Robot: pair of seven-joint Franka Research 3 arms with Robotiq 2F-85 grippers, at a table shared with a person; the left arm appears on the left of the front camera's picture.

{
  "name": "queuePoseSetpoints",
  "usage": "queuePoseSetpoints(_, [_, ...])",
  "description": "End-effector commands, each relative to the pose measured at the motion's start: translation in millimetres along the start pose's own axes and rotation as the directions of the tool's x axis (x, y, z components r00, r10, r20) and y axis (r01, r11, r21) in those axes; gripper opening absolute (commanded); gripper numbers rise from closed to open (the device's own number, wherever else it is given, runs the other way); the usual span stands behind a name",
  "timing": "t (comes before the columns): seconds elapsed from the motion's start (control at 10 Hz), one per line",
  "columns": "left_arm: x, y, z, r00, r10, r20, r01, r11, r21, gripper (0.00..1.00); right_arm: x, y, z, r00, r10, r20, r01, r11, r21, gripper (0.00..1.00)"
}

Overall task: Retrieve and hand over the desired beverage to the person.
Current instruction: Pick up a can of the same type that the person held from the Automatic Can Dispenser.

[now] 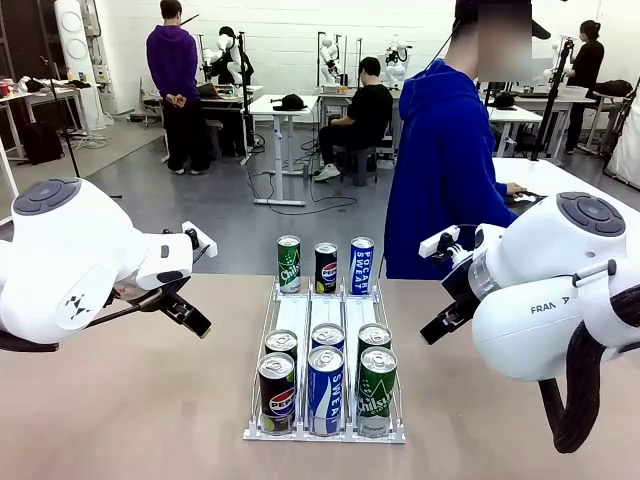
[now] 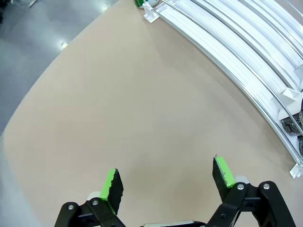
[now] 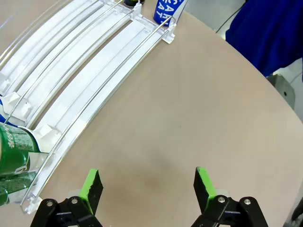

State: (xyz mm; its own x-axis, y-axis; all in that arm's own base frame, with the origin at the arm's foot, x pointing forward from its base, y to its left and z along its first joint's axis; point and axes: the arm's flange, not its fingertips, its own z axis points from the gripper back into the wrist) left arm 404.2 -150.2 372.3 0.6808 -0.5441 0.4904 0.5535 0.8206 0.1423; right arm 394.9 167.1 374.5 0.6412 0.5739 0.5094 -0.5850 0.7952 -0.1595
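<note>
A white three-lane rack (image 1: 340, 315) stands mid-table. At its far end are a green Chilsung can (image 1: 289, 263), a black Pepsi can (image 1: 326, 267) and a blue Pocari Sweat can (image 1: 361, 265). Several more cans crowd the near end. Nothing marks which can is the desired beverage. The person (image 1: 445, 170) in a blue hoodie stands beyond the far edge, turned to the right. My left gripper (image 1: 188, 315) (image 2: 165, 182) hovers open over bare table left of the rack. To the rack's right my right gripper (image 1: 440, 325) (image 3: 147, 187) is open too, with nothing in it.
The rack's rails (image 2: 236, 47) run along the top right of the left wrist view. In the right wrist view the rack (image 3: 94, 61) lies to the left, with a green can (image 3: 14, 151) at its near end. Other people and tables stand far behind.
</note>
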Motion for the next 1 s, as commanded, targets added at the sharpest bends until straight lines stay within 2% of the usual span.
queuePoseSetpoints(0.0, [-0.1,0.2,0.0,1.000,0.000,0.000,0.000,1.000,0.000,1.00,0.0,-0.1,0.0,1.000,0.000,0.000,0.000,1.000,0.000,1.00])
queuePoseSetpoints(0.9, [0.0,0.0,0.0,1.000,0.000,0.000,0.000,1.000,0.000,1.00,0.0,0.0,0.0,1.000,0.000,0.000,0.000,1.000,0.000,1.00])
